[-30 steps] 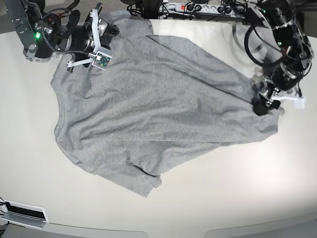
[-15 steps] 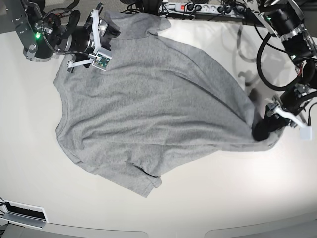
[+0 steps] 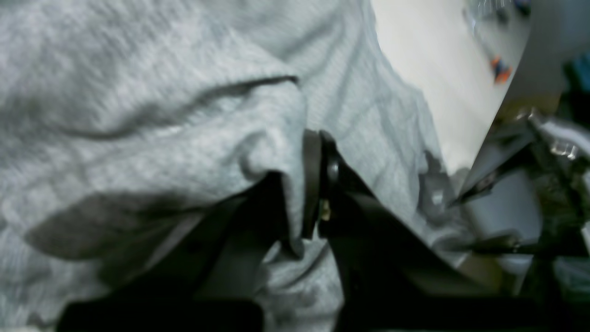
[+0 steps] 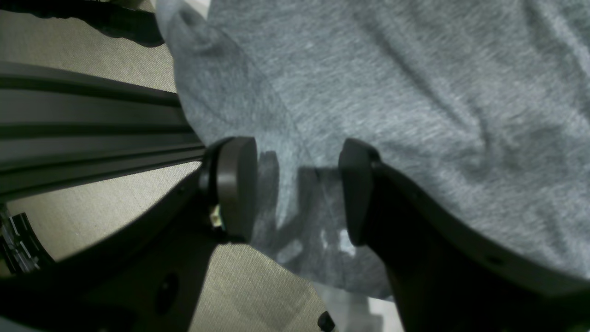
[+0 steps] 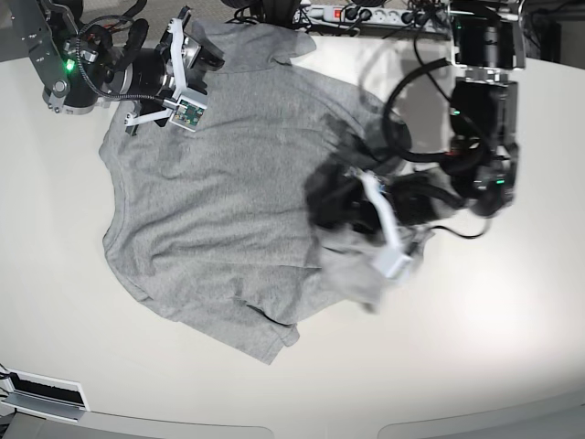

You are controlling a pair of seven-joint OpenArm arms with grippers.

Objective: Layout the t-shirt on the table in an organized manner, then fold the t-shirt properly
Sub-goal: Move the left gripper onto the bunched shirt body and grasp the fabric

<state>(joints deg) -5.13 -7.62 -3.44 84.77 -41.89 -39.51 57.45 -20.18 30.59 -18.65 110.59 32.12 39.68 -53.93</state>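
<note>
The heather-grey t-shirt (image 5: 210, 210) lies plain side up on the off-white table (image 5: 512, 347). Its right part is pulled over toward the middle, leaving a bunched flap (image 5: 352, 274). My left gripper (image 5: 334, 203) is over the shirt's middle right, shut on a fold of the shirt (image 3: 258, 138). In the left wrist view the left gripper (image 3: 313, 184) pinches the cloth tight. My right gripper (image 5: 207, 57) is at the shirt's far top edge. In the right wrist view the right gripper (image 4: 295, 193) is open, and the shirt (image 4: 415, 92) lies under its fingers (image 4: 235, 184).
A power strip (image 5: 366, 14) and cables lie along the table's far edge. The right arm's base (image 5: 55, 64) stands at the far left. A white box (image 5: 46, 393) sits at the near left corner. The floor (image 4: 92, 203) shows past the table edge.
My left arm has swung from the shirt's right edge in toward the middle, dragging the right side of the shirt over itself. My right arm has hardly moved.
</note>
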